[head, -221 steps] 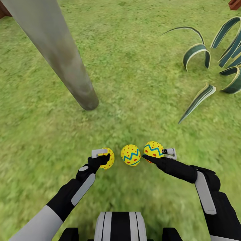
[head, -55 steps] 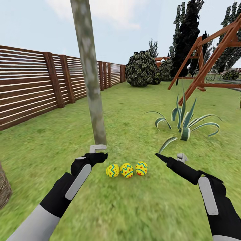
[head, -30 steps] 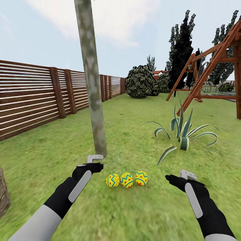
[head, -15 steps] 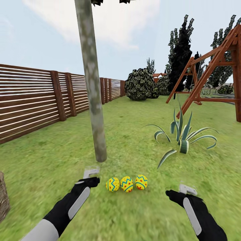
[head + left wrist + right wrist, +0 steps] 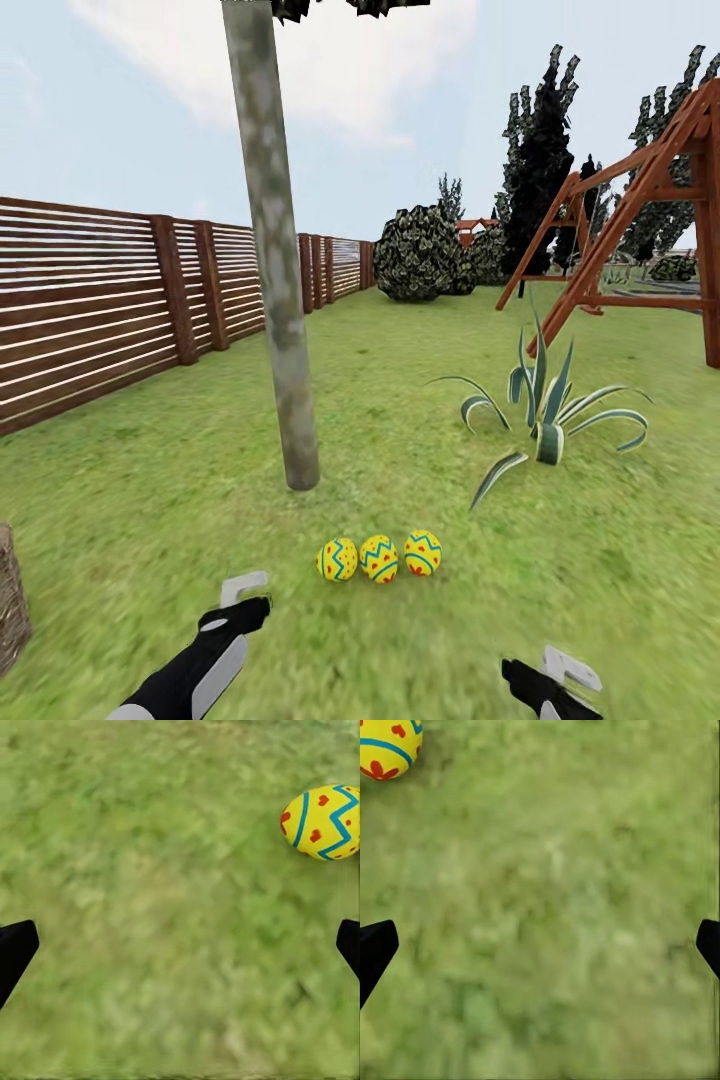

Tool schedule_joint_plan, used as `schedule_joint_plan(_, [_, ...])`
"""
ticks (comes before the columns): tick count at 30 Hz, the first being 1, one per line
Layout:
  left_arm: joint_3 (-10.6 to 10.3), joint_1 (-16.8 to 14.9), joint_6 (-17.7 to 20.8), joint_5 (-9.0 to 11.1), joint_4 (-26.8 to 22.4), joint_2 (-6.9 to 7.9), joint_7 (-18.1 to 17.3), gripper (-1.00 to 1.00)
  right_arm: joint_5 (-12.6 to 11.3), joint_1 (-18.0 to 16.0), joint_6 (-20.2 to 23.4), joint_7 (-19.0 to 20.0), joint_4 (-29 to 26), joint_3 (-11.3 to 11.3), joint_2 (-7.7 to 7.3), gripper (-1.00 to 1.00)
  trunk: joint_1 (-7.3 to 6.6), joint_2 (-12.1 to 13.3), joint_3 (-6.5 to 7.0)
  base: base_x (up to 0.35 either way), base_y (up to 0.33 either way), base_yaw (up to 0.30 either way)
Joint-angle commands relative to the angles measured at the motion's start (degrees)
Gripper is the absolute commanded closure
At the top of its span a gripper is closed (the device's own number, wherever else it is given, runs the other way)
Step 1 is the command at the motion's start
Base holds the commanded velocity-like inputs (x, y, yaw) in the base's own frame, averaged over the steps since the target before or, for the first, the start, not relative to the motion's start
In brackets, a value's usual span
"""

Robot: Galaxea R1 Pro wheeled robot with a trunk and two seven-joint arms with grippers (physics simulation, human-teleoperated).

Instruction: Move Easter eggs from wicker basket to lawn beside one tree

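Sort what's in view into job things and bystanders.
Job: three yellow zigzag-banded Easter eggs on the green lawn; pale mottled tree trunk; brown wicker basket.
Bystanders: striped broad-leaved plant; wooden swing frame; brown slat fence.

wicker basket (image 5: 8, 600): cut by head view's left edge, only a brown woven sliver shows; inside not visible
tree (image 5: 272, 250): trunk runs out the top edge, only a scrap of dark leaves shows
right gripper (image 5: 548, 672): clipped at bottom edge of head view, arm out of frame
left gripper (image 5: 243, 598): arm cut by bottom edge
fingertips (image 5: 15, 949): left wrist view, only dark tips at the side edges
egg (image 5: 322, 821): clipped by left wrist frame edge
right wrist egg (image 5: 386, 746): corner-cropped, which of the three: can't tell
lawn (image 5: 555, 915): blurred in both wrist views
swing frame (image 5: 640, 200): cut off at right edge
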Motion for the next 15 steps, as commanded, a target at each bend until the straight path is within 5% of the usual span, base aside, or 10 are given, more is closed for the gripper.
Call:
schedule_joint_plan(1, [-0.49,-0.04,-0.5,0.31,0.81,0.08,0.26,-1.0,-0.5,-0.01,-0.82,-0.25,0.74,0.05,-0.01,-1.0,-0.24,0.38,0.13,0.0,0.0,0.0])
schedule_joint_plan(15, [-0.47,0.08,-5.67,0.32,4.83,-0.87,-0.78,-1.0,-0.15,0.03,-5.27,-0.1,9.58,-0.16,-1.17,-1.0,-3.31,6.0,2.64,0.0,0.0,0.0])
